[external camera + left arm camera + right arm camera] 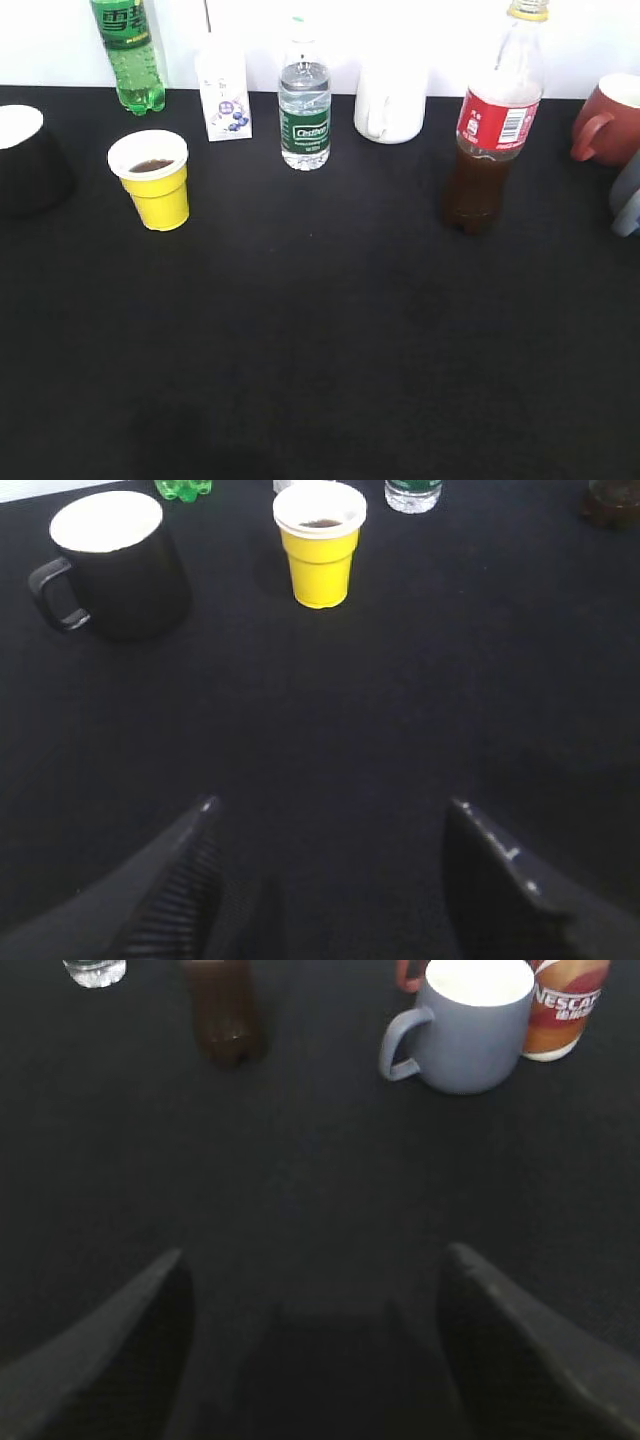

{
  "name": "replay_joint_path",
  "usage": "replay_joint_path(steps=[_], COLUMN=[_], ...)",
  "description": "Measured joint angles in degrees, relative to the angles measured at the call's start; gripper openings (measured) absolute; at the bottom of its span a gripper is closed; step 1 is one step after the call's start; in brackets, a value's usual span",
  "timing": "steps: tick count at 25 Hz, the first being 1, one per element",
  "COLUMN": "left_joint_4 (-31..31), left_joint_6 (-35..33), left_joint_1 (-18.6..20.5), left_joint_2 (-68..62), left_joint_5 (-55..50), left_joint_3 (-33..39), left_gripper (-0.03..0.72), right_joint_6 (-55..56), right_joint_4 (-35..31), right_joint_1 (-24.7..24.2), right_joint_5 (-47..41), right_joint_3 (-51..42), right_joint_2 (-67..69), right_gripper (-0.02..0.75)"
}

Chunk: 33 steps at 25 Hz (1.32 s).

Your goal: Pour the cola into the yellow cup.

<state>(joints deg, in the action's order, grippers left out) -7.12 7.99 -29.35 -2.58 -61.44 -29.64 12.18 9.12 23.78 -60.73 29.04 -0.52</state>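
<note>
On the black table, near to far, as the pour appears finished:

Near edge: bare table (320, 380); no arm shows in the exterior view, so both seem pulled back toward the robot.
Left gripper (330, 880): fingers spread wide, holding nothing, high over the cloth and well apart from the cup.
Right gripper (315, 1350): likewise released and empty, well apart from the cola, which suggests the bottle is set down to stand by itself.
Yellow cup (152, 180): upright at mid-left, a little dark drink in its white inside; judged to be the poured cola.
Cola (492, 125): upright at right, cap off, yellow ring on the neck, partly full.
Beside them: black mug (115, 560) near the cup; blue mug (460, 1025) near the cola.
Back row: green bottle (127, 50), carton (224, 92), water bottle (304, 105), white mug (391, 102), red mug (610, 120), lined up clear of the work.
</note>
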Motion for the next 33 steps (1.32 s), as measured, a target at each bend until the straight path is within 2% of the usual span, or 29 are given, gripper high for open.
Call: replay_joint_path(steps=[6, 8, 10, 15, 17, 33], left_joint_4=[0.0, 0.0, 0.0, 0.0, 0.0, 0.0], left_joint_6=[0.0, 0.0, 0.0, 0.0, 0.0, 0.0], left_joint_1=[0.0, 1.7, 7.4, 24.9, 27.8, 28.0], left_joint_2=[0.0, 0.0, 0.0, 3.0, 3.0, 3.0], left_joint_5=[0.1, 0.2, 0.3, 0.4, 0.4, 0.4], left_joint_3=[0.0, 0.0, 0.0, 0.0, 0.0, 0.0], left_gripper=[0.488, 0.484, 0.482, 0.48, 0.48, 0.46], right_joint_6=[0.1, 0.1, 0.1, 0.1, 0.1, 0.2], right_joint_4=[-0.6, -0.6, -0.7, -0.8, -0.8, -0.8], right_joint_1=[0.0, 0.0, -2.7, -20.0, -22.3, -22.4], right_joint_5=[0.2, 0.2, 0.2, 0.3, 0.4, 0.4], right_joint_3=[0.0, 0.0, 0.0, -0.1, -0.1, -0.1], right_joint_2=[0.0, 0.0, 0.0, 0.0, 0.0, 0.0], right_gripper=[0.574, 0.574, 0.574, 0.574, 0.574, 0.574])
